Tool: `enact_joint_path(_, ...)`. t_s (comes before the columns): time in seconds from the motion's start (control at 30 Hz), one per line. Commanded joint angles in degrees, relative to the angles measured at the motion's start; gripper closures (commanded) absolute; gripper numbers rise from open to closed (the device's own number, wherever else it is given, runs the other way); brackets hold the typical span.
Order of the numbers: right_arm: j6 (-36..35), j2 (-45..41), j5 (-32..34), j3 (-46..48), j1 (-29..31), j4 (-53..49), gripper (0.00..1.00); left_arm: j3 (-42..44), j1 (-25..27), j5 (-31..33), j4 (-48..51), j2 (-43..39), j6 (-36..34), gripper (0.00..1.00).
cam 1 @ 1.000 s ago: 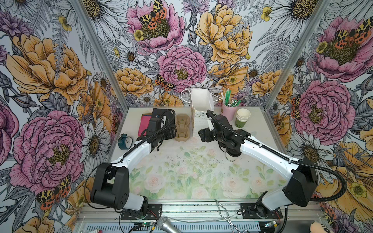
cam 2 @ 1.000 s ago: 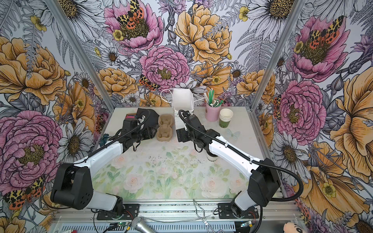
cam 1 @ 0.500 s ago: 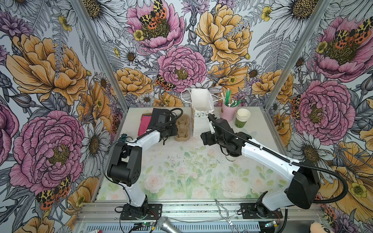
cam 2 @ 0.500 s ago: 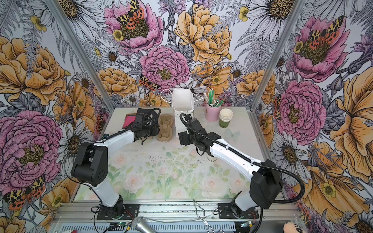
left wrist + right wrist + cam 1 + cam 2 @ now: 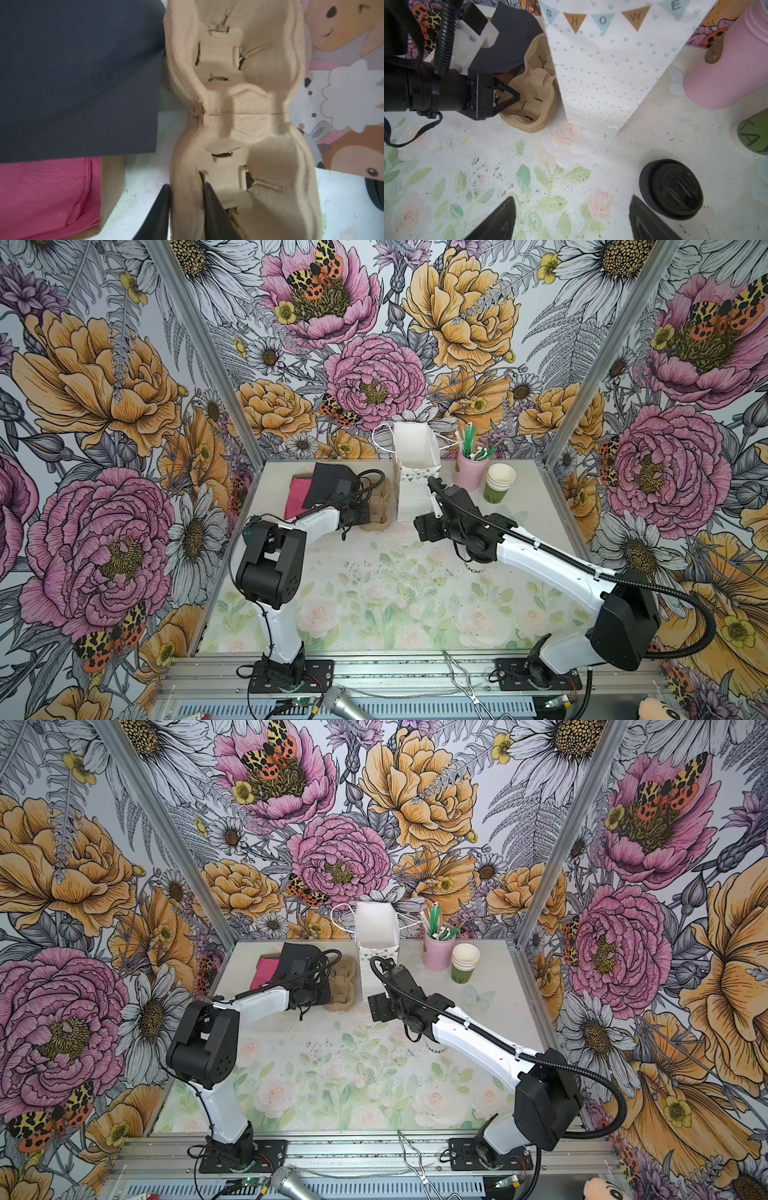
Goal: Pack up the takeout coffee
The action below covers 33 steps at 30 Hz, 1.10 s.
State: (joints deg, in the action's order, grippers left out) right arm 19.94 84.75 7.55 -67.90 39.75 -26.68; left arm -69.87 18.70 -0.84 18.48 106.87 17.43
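On the left claw, a narrow pinch: one finger outside and one inside the nearest pocket, clamped on the rim wall of the cup carrier stack, close to the far edge of the table, left of its middle; number of layers caught, impossible to tell. On the right claw, jaws wide and empty, hanging over bare table just beside the takeout coffee, apart from it. From the right wrist, only the round black lid on view; in both top views, almost all hidden under the right forearm, with a sliver of whitish lettered wall peeping out, roughly midway between far and near edges, right of the table's middle, apart from the gift bag at the far edge. Probably light, though fill level impossible to judge, so best kept upright. Thin paper wall: soft, quick to dent under a hard squeeze. Lid: slick plastic, seemingly only pressed on, likely to pop off if used as a handle. Best taken across the wall just under the lid, at the stiffest band of paper, jaws level, grip gentle. Not to be mistaken for the lidless cups toward the far-right corner.
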Motion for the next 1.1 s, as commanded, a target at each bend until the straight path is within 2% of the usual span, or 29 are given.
enact_joint_path(0.0,-0.42,-1.69,1.13,0.75,-0.02,1.05,0.14,-1.20,0.77,1.45,0.06,-0.16,0.06,0.78)
enact_joint_path(0.03,-0.43,-1.69,1.07,0.84,-0.02,0.94,0.14,-1.02,0.94,1.53,0.07,-0.26,0.23,0.83)
enact_joint_path(0.13,-0.49,-1.69,1.00,0.92,-0.02,1.02,0.14,-0.28,1.38,1.63,0.07,-0.95,0.74,0.86)
enact_joint_path(0.37,-0.63,-1.45,0.64,1.23,-0.03,1.01,0.14,2.21,2.09,2.60,0.01,-1.99,2.55,0.84)
enact_joint_path(0.4,-0.65,-1.36,0.53,1.28,-0.02,0.98,0.14,2.41,2.08,2.45,0.01,-4.02,2.82,0.81)
enact_joint_path(0.5,-0.75,-1.26,0.33,1.23,-0.02,1.01,0.13,2.80,2.18,2.25,0.16,-5.84,2.75,0.59)
enact_joint_path(0.6,-1.12,-1.39,0.44,1.27,-0.02,1.01,0.13,2.04,2.20,2.66,0.61,-8.71,2.41,0.49)
enact_joint_path(0.83,-2.22,-3.18,2.30,1.93,-0.27,1.00,0.12,-1.32,4.11,5.38,1.86,-13.66,0.09,0.41)
enact_joint_path(1.07,-2.72,-8.14,3.68,4.15,-3.27,1.00,0.06,-6.31,5.68,6.90,3.31,-7.84,-1.18,0.40)
